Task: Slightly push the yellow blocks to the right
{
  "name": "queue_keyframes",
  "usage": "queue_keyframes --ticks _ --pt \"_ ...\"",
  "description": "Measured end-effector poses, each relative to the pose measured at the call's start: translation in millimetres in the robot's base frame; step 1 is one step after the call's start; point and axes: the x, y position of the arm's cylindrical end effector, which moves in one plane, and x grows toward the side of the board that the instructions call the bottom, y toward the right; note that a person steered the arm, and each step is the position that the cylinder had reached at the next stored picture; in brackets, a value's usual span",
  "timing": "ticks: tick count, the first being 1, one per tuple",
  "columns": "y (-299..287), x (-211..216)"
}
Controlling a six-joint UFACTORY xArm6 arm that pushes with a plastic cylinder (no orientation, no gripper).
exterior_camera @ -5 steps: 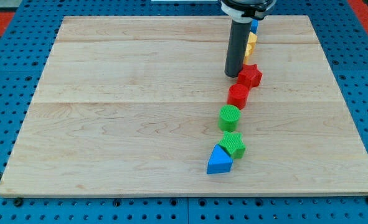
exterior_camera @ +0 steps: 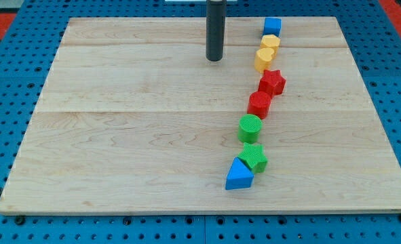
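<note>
Two yellow blocks sit touching near the view's top right: one (exterior_camera: 271, 43) just below the blue cube (exterior_camera: 272, 27), the other (exterior_camera: 264, 59) below it and slightly left. My tip (exterior_camera: 215, 59) rests on the board to the left of the lower yellow block, about a block's width or more away, touching nothing.
Below the yellow blocks a curved line of blocks runs down: a red star (exterior_camera: 273, 82), a red block (exterior_camera: 259, 104), a green cylinder (exterior_camera: 250, 127), a green star (exterior_camera: 254, 156) and a blue triangle (exterior_camera: 238, 175). The wooden board (exterior_camera: 119, 135) lies on a blue pegboard.
My tip has moved up and to the left, away from the red star, uncovering the two yellow blocks and the blue cube. No block has visibly moved.
</note>
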Motion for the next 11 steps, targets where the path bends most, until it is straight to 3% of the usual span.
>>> queue_keyframes --ticks 3,7,8,11 --pt "-16.7 -4.8" --pt "81.6 9.0" --pt "67.7 -1.9" --pt "103.7 -27.1"
